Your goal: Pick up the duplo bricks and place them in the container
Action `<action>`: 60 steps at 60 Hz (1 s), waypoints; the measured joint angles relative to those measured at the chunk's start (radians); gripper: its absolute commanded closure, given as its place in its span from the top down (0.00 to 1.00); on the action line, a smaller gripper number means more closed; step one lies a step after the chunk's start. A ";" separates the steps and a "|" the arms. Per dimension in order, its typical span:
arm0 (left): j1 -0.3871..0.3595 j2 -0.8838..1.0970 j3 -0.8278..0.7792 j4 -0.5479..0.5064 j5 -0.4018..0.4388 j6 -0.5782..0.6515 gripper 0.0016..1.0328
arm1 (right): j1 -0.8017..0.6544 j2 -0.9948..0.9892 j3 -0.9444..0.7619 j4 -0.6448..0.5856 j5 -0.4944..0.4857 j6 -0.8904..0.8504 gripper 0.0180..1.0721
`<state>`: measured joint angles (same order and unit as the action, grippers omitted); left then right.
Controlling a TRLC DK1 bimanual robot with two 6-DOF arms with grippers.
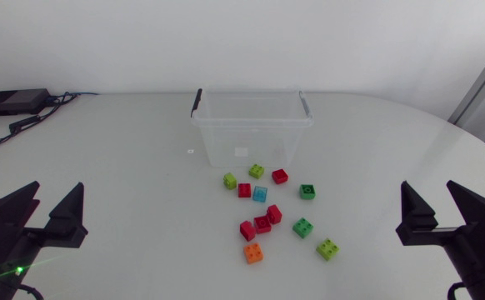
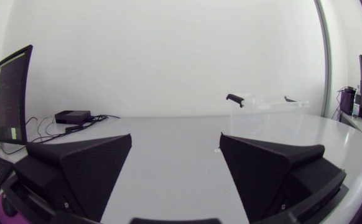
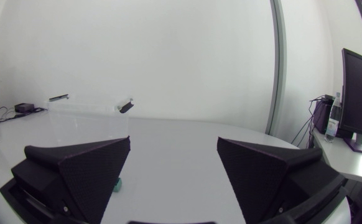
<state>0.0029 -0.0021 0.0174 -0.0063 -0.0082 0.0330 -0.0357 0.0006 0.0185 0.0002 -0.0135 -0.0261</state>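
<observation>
A clear plastic container (image 1: 252,125) with black handles stands at the table's middle back, with nothing in it. In front of it lie several duplo bricks: lime (image 1: 230,180), red (image 1: 279,176), light blue (image 1: 260,194), dark green (image 1: 307,192), a red cluster (image 1: 262,223), orange (image 1: 253,252) and green (image 1: 327,248). My left gripper (image 1: 46,210) rests open at the front left, far from the bricks. My right gripper (image 1: 437,208) rests open at the front right. The left wrist view shows the container (image 2: 269,107) ahead, beyond the open fingers. In the right wrist view the container (image 3: 84,115) stands ahead.
A black box (image 1: 13,102) with cables sits at the table's back left corner. A small white mark (image 1: 190,152) lies on the table left of the container. A green brick (image 3: 118,184) peeks out beside the right gripper's finger.
</observation>
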 measured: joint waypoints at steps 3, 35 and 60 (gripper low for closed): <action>0.000 0.000 0.000 0.000 0.000 0.000 0.96 | 0.000 0.000 0.000 0.000 0.000 0.000 0.96; -0.012 0.000 0.000 0.000 0.000 0.000 0.96 | 0.000 0.000 0.000 0.000 0.000 0.000 0.96; -0.068 0.116 0.138 -0.016 0.000 0.000 0.96 | 0.035 0.007 0.050 -0.012 0.000 0.001 0.96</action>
<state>-0.0647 0.1139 0.1558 -0.0219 -0.0082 0.0330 -0.0010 0.0078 0.0681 -0.0120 -0.0135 -0.0254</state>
